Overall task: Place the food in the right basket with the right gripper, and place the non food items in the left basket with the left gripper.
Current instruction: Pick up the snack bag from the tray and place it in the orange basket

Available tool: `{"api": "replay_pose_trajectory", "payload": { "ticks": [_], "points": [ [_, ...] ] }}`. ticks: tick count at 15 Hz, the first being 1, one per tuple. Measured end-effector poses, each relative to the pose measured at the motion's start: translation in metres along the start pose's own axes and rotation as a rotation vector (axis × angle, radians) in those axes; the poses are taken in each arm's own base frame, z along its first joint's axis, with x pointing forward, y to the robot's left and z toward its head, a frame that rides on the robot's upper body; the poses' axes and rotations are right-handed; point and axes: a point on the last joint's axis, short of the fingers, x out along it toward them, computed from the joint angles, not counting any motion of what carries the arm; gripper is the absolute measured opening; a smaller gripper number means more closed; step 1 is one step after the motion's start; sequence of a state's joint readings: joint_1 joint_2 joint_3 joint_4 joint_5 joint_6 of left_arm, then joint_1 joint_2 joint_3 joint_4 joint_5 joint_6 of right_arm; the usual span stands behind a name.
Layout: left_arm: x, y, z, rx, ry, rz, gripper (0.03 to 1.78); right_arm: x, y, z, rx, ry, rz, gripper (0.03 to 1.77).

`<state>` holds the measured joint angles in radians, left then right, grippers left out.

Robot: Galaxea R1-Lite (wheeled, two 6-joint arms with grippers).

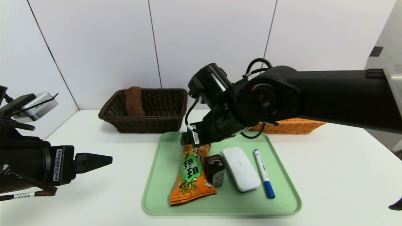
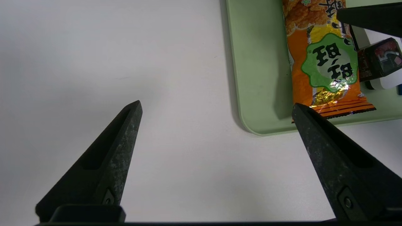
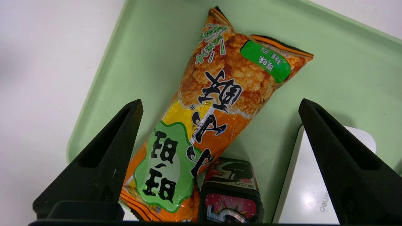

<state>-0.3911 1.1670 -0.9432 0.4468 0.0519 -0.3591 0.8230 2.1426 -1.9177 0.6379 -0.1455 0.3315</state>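
On a green tray (image 1: pixel 157 188) lie an orange snack bag (image 1: pixel 191 172), a black gum box (image 1: pixel 215 169), a white case (image 1: pixel 241 168) and a blue marker (image 1: pixel 263 172). My right gripper (image 3: pixel 220 102) hangs open just above the far half of the snack bag (image 3: pixel 220 94). Its fingers straddle the bag without touching it, and the gum box (image 3: pixel 230 191) lies close by. My left gripper (image 2: pixel 216 104) is open and empty over bare table, left of the tray's near corner (image 2: pixel 251 125). The dark left basket (image 1: pixel 144 110) holds a brown roll (image 1: pixel 134 101).
The orange right basket (image 1: pixel 292 125) stands behind the tray, mostly hidden by my right arm (image 1: pixel 282 97). The white table (image 1: pixel 329 175) runs to a white wall at the back. The right gripper's finger (image 2: pixel 370 18) shows in the left wrist view.
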Motion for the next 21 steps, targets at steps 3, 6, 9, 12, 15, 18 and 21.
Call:
{"api": "replay_pose_trajectory", "payload": {
  "ticks": [3,6,9,12,15,18,21],
  "points": [
    [0.000,0.000,0.000,0.000,0.001,0.001,1.69,0.014,0.008,-0.007,-0.003,0.023,-0.030,1.71],
    [0.000,0.000,0.000,-0.001,0.001,0.001,1.69,0.022,0.011,-0.012,0.011,0.052,-0.038,1.71],
    [0.000,0.000,0.000,-0.001,0.001,0.000,1.69,0.024,0.010,-0.015,0.014,0.079,-0.052,1.71],
    [0.000,0.000,0.000,0.000,0.001,0.000,1.69,0.028,0.010,-0.016,0.012,0.083,-0.064,1.71],
    [0.000,0.000,0.000,0.000,0.002,0.001,1.69,0.041,0.012,-0.020,0.006,0.103,-0.072,1.71],
    [0.002,0.001,-0.003,-0.002,0.010,0.006,1.69,0.054,0.013,-0.021,0.004,0.110,-0.077,1.71],
    [0.002,0.002,-0.004,-0.001,0.016,0.009,1.69,0.063,0.014,-0.025,-0.001,0.125,-0.083,1.71]
  ]
}}
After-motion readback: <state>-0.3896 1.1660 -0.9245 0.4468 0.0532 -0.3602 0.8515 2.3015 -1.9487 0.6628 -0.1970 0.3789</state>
